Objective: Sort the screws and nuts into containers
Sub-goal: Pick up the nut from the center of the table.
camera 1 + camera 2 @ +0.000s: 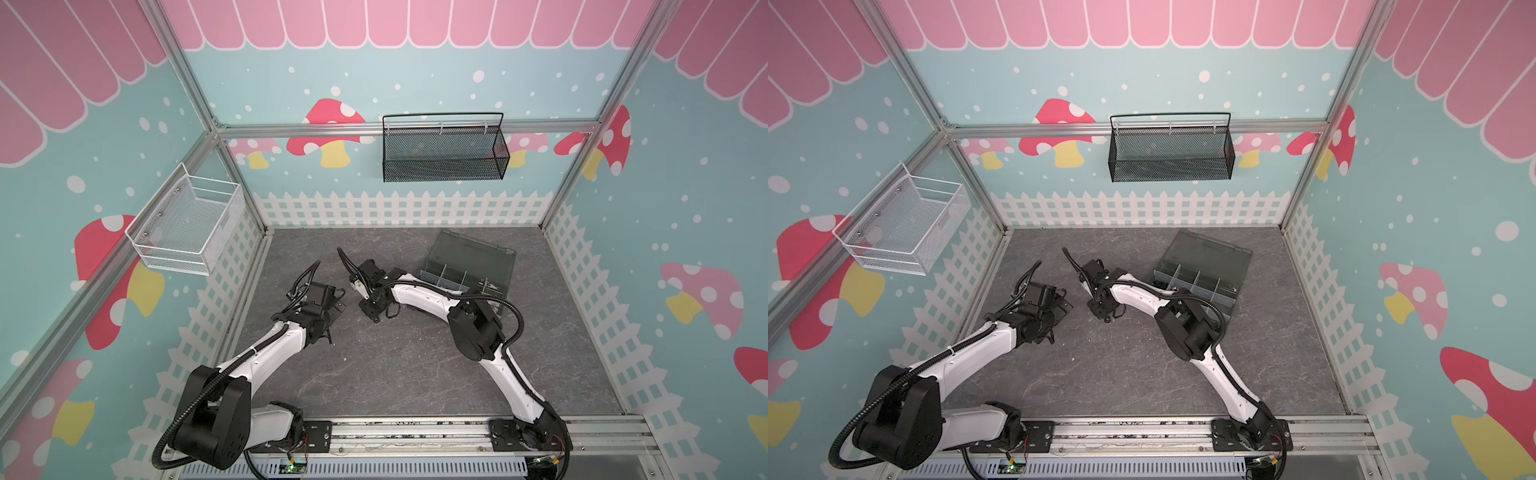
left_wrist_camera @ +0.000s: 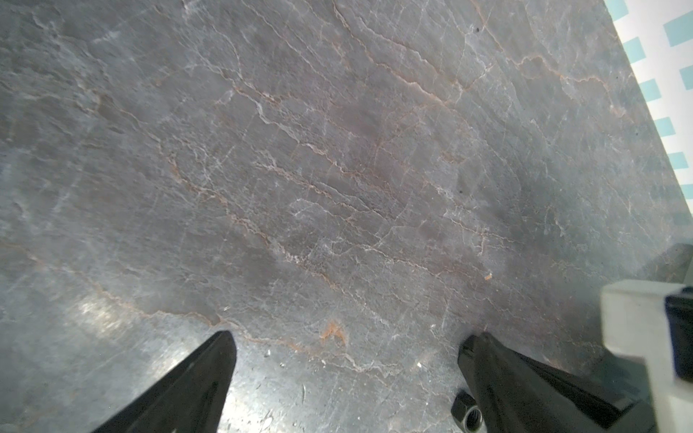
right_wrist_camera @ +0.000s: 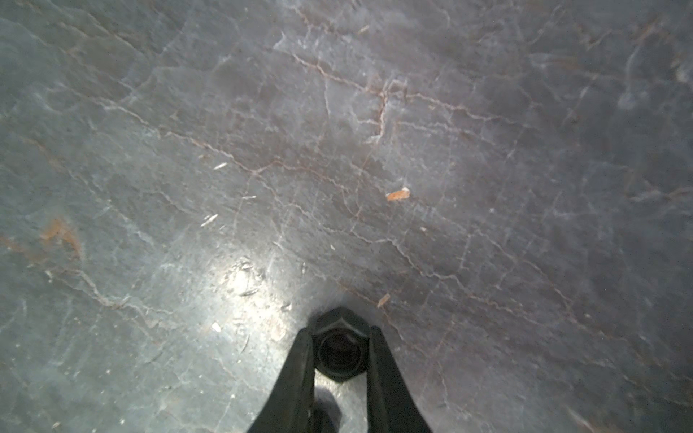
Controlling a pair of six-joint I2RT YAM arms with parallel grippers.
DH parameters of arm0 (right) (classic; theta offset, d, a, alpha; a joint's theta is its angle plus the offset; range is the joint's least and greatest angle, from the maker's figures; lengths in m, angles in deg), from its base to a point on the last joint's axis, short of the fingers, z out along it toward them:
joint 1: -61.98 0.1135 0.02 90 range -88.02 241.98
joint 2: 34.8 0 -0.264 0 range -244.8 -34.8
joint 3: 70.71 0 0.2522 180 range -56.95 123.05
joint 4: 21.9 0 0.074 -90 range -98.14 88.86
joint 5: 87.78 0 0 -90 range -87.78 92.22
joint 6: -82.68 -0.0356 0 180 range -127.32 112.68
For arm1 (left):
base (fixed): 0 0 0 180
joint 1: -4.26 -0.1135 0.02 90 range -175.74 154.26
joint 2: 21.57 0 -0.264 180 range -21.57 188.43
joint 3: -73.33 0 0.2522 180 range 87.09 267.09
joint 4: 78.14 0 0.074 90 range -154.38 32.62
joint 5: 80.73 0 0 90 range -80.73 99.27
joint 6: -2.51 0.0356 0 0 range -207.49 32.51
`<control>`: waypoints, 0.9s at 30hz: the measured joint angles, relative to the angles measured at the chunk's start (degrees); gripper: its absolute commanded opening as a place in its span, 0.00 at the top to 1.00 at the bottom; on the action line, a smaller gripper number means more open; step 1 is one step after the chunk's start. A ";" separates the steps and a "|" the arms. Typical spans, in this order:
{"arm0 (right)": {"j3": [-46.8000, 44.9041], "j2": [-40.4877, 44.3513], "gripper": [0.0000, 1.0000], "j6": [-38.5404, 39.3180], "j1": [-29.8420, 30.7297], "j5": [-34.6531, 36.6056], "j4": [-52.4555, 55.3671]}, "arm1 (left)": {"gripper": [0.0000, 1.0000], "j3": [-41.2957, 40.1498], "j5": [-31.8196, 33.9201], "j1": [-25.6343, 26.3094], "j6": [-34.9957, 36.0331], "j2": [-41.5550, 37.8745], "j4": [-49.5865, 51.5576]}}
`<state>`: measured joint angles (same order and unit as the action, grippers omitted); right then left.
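Right gripper [image 3: 340, 331] was clamped on a black hex nut [image 3: 340, 350], one finger pressed against each opposite flat, with the centre hole facing the wrist camera. The nut sat low over the grey stone-look table [image 1: 415, 365] with a shadow just under it; could not tell whether it touched the surface or was lifted. Left gripper [image 2: 348, 339] was released, its jaws spread wide with nothing between them, only bare table. A second black nut [image 2: 467, 411] lay on the table just beside one left finger [image 2: 525, 386], outside the jaws, threaded hole visible; could not tell whether it touched that finger. In both top views the two grippers were near each other around the middle of the table, both pointed down. The organizer box [image 1: 473, 251] sat toward the far right of the table, well apart from the held nut, with its lid open and leaning back and pale dividers marking off the cells. Some small dark bits showed in the cells, too small to identify. A black mesh basket [image 1: 444, 153] hung on the back wall and a white wire basket [image 1: 187, 224] on the left wall.
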<state>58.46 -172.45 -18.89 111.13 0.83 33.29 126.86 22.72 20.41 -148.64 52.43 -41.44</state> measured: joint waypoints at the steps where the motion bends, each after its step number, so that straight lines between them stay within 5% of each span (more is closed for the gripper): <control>1: -0.31 0.24 1.00 -0.04 0.00 0.00 0.37 | 0.00 0.00 0.00 -0.02 0.00 0.00 0.00; 27: -13.33 16.98 1.00 -3.65 -0.98 4.33 -1.49 | 0.00 0.00 0.00 -0.26 0.22 -0.13 0.00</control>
<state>45.13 -155.46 -22.54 110.15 5.16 31.81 126.86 22.72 20.14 -148.42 52.30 -41.44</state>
